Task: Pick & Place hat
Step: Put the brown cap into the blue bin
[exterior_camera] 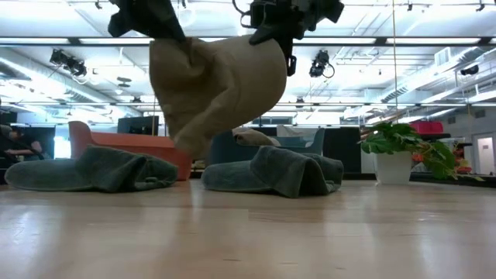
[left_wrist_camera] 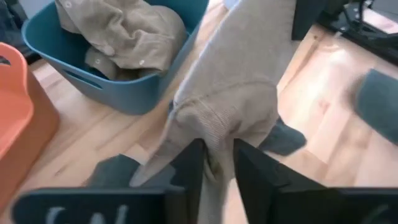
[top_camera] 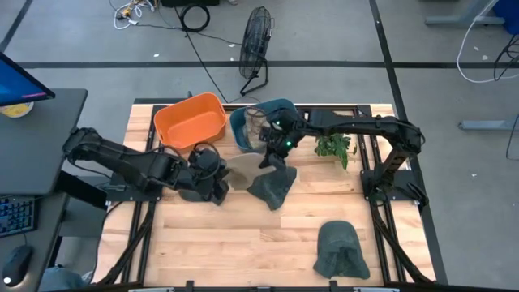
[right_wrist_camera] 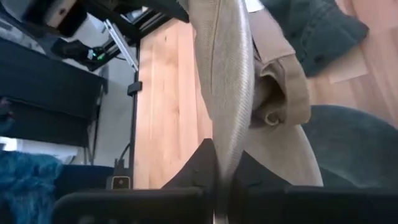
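Left arm: reaching from table's left edge toward centre, forearm low and nearly level; left gripper [top_camera: 217, 172] at mid-table, fingers pinched on one edge of the beige hat [top_camera: 241, 172]; in left wrist view, both dark fingers [left_wrist_camera: 191, 168] close together w/ bunched knit fabric squeezed between them.

Right arm: extended from its base at table's right side, elbow raised, forearm running leftward across the back of the table; right gripper [top_camera: 272, 154] angled down at centre, clamped on hat's opposite edge; in right wrist view, thin ribbed fold of fabric [right_wrist_camera: 227, 81] passing straight through the closed finger gap.

Beige hat: lifted clear of tabletop, stretched between the 2 grippers; in low view, hanging as a slack sack [exterior_camera: 213, 89], top gathered at both grip points, lower end drooping to the left, above and in front of the green cloths; soft, knit texture, folded cuff visible.

Surroundings: dark green cloth [top_camera: 274, 185] crumpled on table just below the grippers; second dark green hat-like item [top_camera: 341, 250] near front-right corner, well apart; orange bin [top_camera: 190, 120] at back left; teal bin [top_camera: 243, 130] beside it, holding tan fabric [left_wrist_camera: 121, 31]; small potted plant [top_camera: 334, 146] at back right; floor fan [top_camera: 255, 45] beyond table.
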You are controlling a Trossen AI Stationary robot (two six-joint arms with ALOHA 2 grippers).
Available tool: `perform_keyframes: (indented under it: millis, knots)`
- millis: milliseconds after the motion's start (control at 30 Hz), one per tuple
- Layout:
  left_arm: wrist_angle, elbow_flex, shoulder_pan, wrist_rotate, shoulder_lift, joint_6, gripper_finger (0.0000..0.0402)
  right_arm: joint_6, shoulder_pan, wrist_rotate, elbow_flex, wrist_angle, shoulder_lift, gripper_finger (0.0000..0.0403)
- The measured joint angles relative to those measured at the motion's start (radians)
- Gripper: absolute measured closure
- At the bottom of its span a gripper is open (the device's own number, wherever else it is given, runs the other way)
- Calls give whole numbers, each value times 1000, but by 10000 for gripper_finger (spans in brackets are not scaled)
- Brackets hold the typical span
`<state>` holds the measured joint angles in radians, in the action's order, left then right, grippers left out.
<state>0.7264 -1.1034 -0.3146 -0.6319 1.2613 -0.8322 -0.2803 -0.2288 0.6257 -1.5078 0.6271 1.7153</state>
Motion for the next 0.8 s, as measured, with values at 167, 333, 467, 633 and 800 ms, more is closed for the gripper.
perform_keyframes:
  millis: [167, 333, 467, 633, 800]
  knots:
    - [-25, 0, 61, 2, 0, 57, 247, -43, -54, 34, 0, 41, 0, 394]
    - [-89, 0, 98, -8, -5, 123, 206, -54, -116, 42, 0, 87, -10, 394]
    - [-184, 1, 100, -21, -24, 167, 198, -84, -191, 50, -1, 100, -46, 394]
    - [-295, -38, 80, -34, -56, 236, 205, -100, -294, 101, -2, 109, -120, 394]
    - [-308, -87, 68, -37, -54, 309, 208, -95, -422, 82, -3, 162, -180, 394]
